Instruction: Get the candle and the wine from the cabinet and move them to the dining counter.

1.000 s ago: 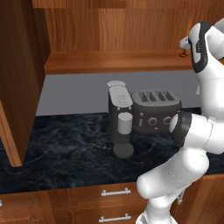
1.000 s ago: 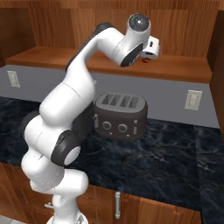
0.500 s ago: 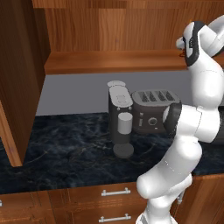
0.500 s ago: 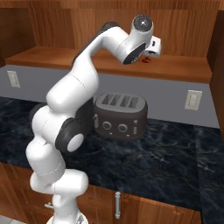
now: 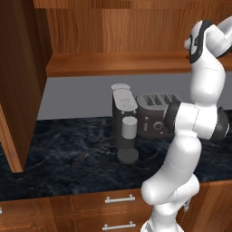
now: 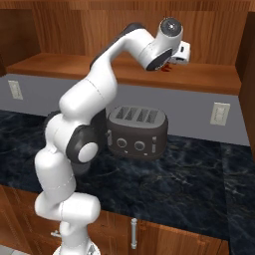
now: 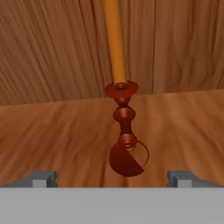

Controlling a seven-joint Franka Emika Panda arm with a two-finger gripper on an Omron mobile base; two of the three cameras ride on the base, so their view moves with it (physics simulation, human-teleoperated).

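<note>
Gripper (image 7: 112,178) jaws spread wide, nothing between them; in the hand view the two tips sit at the bottom left and bottom right, with the candle (image 7: 120,92) centred between and beyond them, not touching. Candle stands upright on the wooden shelf (image 7: 52,131): orange taper runs out of the top of the frame, dark red turned holder below it, round base at lower centre. Behind it is the cabinet's wood back panel (image 7: 52,48). In the right base view the hand sits at the upper right of centre, reaching into the cabinet (image 6: 74,30) just above the shelf, a bit of the red holder visible under the wrist. In the left base view the arm rises along the right edge, hand at the upper right by the shelf edge. Open cabinet door (image 5: 20,81) fills the left side there. Below, on the black countertop (image 5: 68,158): coffee machine (image 5: 124,122) centre, toaster (image 5: 156,113) just right of it, partly behind the arm.
</note>
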